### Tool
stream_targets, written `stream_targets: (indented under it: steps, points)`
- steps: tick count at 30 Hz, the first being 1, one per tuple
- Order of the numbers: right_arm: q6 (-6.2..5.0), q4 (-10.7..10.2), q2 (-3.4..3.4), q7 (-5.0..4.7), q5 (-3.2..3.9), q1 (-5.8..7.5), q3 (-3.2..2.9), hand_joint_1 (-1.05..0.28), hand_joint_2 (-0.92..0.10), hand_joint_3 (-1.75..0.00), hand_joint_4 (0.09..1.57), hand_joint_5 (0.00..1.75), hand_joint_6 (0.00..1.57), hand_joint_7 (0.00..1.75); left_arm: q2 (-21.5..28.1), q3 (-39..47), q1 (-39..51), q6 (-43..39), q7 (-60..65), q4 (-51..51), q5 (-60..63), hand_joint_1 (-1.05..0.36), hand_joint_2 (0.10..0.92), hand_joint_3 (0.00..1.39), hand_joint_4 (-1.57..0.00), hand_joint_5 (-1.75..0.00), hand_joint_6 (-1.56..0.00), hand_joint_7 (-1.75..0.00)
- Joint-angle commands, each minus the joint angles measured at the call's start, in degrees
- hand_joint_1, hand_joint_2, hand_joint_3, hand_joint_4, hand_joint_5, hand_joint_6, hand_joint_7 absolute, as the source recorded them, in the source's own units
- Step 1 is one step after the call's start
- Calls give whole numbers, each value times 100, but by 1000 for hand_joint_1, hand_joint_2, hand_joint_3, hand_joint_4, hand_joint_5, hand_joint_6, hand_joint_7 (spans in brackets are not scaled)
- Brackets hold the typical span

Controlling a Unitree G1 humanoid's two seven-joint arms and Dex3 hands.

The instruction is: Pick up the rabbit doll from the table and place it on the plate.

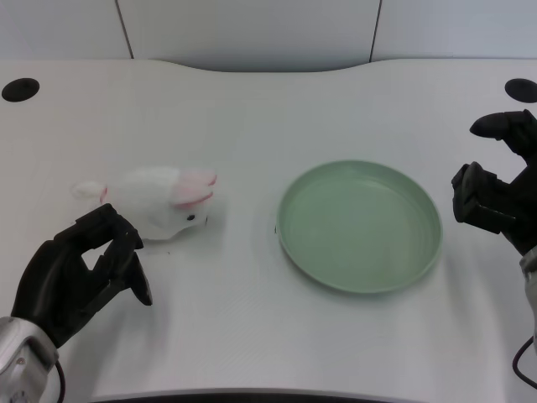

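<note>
Black, jointed left hand (84, 273) sits at the lower left of the head view, at about 8 o'clock from table centre. Fingers part-curled with a narrow gap between them; nothing held. Fingertips lie just beside the rabbit doll (164, 200), at its 7 o'clock; contact cannot be told. Silver forearm enters from the bottom-left corner.

Rabbit doll: white plush, fuzzy nap, lying on its side on the table (252, 109). Pink-lined ears point toward 3 o'clock, small dark eye faces the near edge, a small white tuft sticks out at its 9 o'clock end. Soft, rounded, oblong body. Position: left of centre, well apart from the plate, not on it.

Table: white, matte, smooth. Far edge has a shallow curved cut-out at 12 o'clock. One black round hole (20, 89) at the far-left corner, a second (521, 89) at the far right. Near edge runs along the bottom of the view.

Open white surface lies between doll and plate, and beyond both toward 12 o'clock.

Plate (291, 239): pale green, round, shallow, raised rim, smooth with a dull sheen; sits right of centre at about 3 o'clock from the doll. Nothing in it.

Right hand (499, 185), black, stands at the far right edge, near the plate's 3 o'clock side, not touching it.
</note>
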Motion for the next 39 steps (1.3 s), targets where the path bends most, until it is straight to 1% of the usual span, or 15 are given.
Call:
stream_targets:
  steps: [1, 4, 7, 13, 14, 18, 22, 24, 25, 26, 28, 31, 32, 34, 39]
  points:
    - [-4, -6, -45, -40, -6, 29, -24, -18, -205, -1691, 1263, 1746, 991, 1746, 56, 11, 68, -60, -36, 5, 15, -511, 921, 488, -857, -1746, -577, -1636]
    - [81, -71, -38, -102, -9, 39, -18, -14, -211, -1686, 1264, 1746, 988, 1746, 63, 3, 75, -24, -19, -24, 20, -510, 921, 488, -850, -1746, -570, -1634]
    - [43, -37, -31, -77, 23, 29, -34, -14, -211, -1685, 1261, 1746, 985, 1746, 62, 3, 79, -7, 5, -43, 25, -509, 921, 489, -851, -1746, -569, -1637]
    - [145, -103, -16, -135, 34, 48, -29, -12, -198, -1678, 1266, 1746, 984, 1746, 103, -80, 163, -305, 30, -228, 237, -522, 921, 488, -853, -1746, -572, -1637]
    - [116, -82, -15, -102, 48, 48, -37, -11, -196, -1675, 1264, 1746, 982, 1746, 166, -151, 202, -538, 54, -326, 437, -522, 921, 496, -855, -1746, -576, -1635]
    - [-7, 13, -22, 4, 72, 47, -63, -19, -190, -1672, 1266, 1746, 984, 1746, 289, -287, 293, -1000, 133, -652, 868, -529, 921, 516, -720, -1746, -522, -1476]
    - [93, -95, -21, -36, 74, 89, -76, -13, -193, -1679, 1270, 1746, 1000, 1746, 890, -599, 180, -1503, 641, -1328, 2341, -556, 921, 347, -418, -1641, -326, -1172]
    - [75, -109, -19, -34, 49, 107, -60, 1, -201, -1686, 1271, 1746, 996, 1746, 1317, -750, -35, -1837, 897, -1480, 3236, -648, 921, 251, -188, -1348, -296, -702]
    - [71, -119, -23, -36, 34, 113, -50, 2, -201, -1687, 1270, 1746, 994, 1746, 1530, -831, -170, -1797, 920, -1585, 3609, -663, 921, 236, -153, -1278, -314, -576]
    - [62, -124, -26, -41, 18, 118, -41, 4, -200, -1687, 1270, 1746, 991, 1746, 1654, -883, -264, -1719, 910, -1652, 3817, -707, 921, 229, -123, -988, -323, -346]
    - [61, -136, -28, -49, 2, 124, -32, 5, -199, -1688, 1270, 1746, 987, 1746, 1777, -954, -347, -1604, 917, -1725, 4003, -730, 921, 225, -151, -712, -363, -136]
    - [123, -174, -30, -140, -45, 137, -10, 6, -202, -1678, 1257, 1746, 969, 1746, 2222, -1325, -1014, -1281, 645, -1628, 4694, -817, 921, 173, -97, -380, -234, -26]
    - [93, -153, -30, -114, -30, 135, -13, 6, -203, -1676, 1254, 1746, 964, 1746, 2309, -1454, -1235, -1233, 609, -1516, 4872, -847, 921, 149, -80, -296, -185, -10]
    - [47, -125, -30, -84, -13, 134, -16, 4, -206, -1676, 1254, 1746, 962, 1746, 2383, -1664, -1536, -1170, 639, -1301, 5135, -888, 921, 133, -48, -232, -138, -3]
    - [121, -176, -33, -101, 22, 146, -29, 1, -208, -1679, 1261, 1746, 965, 1746, 2431, -2241, -2355, -897, 448, -658, 5682, -957, 921, 107, -1, -125, -55, -3]
